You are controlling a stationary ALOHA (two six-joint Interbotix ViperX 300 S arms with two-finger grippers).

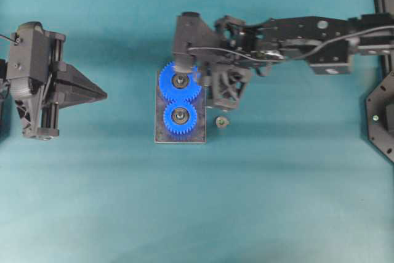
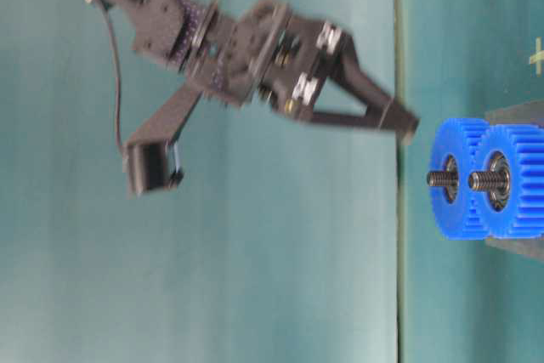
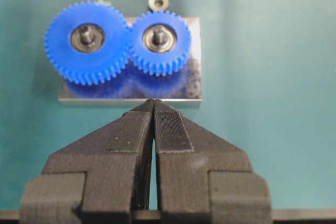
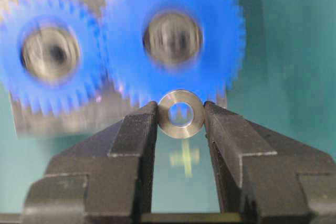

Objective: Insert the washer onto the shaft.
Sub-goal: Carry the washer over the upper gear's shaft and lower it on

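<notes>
In the right wrist view a silver washer (image 4: 181,114) is pinched by its rim between the fingertips of my right gripper (image 4: 181,112). It hangs just short of the larger blue gear (image 4: 173,40), whose shaft (image 4: 173,36) is blurred behind it. From overhead, the right gripper (image 1: 198,77) hovers beside that gear (image 1: 178,81), above the table. Both threaded shafts (image 2: 442,178) stick up out of the gears in the table-level view. My left gripper (image 1: 103,95) is shut on nothing, pointing at the metal base plate (image 3: 194,90) from the left.
A second, smaller blue gear (image 1: 180,116) meshes with the larger one on the plate (image 1: 161,135). A loose washer (image 1: 221,122) lies on the teal table just right of the plate. A black frame (image 1: 381,115) stands at the right edge.
</notes>
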